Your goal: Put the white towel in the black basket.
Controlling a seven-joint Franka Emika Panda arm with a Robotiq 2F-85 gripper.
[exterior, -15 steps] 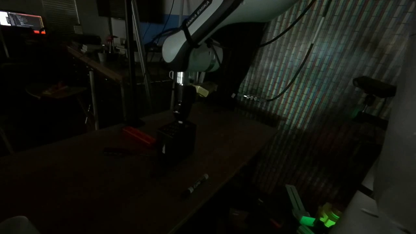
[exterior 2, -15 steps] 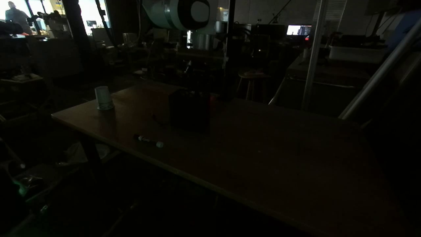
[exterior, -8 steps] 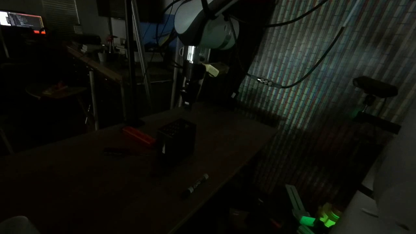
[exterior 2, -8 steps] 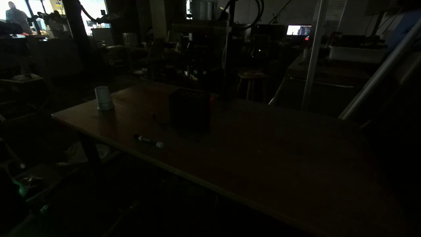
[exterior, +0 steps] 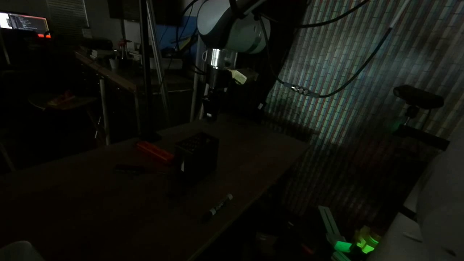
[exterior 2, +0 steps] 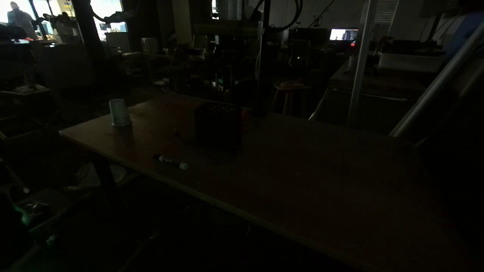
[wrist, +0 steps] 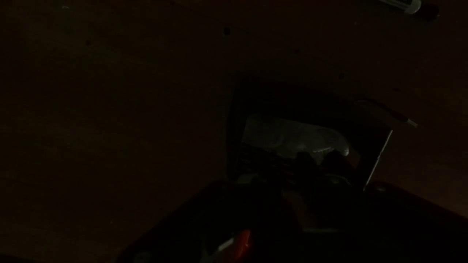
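Note:
The black basket [exterior: 197, 154] stands on the table in both exterior views, and its dark side also shows here [exterior 2: 218, 128]. In the wrist view I look down into the basket [wrist: 378, 160]. A pale, whitish thing that looks like the white towel [wrist: 289, 135] lies inside it, against one wall. My gripper [exterior: 210, 116] hangs above the table, a little higher than the basket and apart from it in an exterior view. In the wrist view the fingertips [wrist: 319, 157] are close together, with a narrow gap through which the towel shows. They appear empty, though the picture is very dark.
A red box [exterior: 155, 152] and a dark tool [exterior: 130, 169] lie beside the basket. A marker [exterior: 218, 206] lies near the table edge. A white cup [exterior 2: 120, 112] stands at a table corner. A short cable [wrist: 396, 115] lies by the basket.
One second ago my gripper was at the basket's top. It has risen up and away from the basket, with little movement in the last half second. The basket has not moved.

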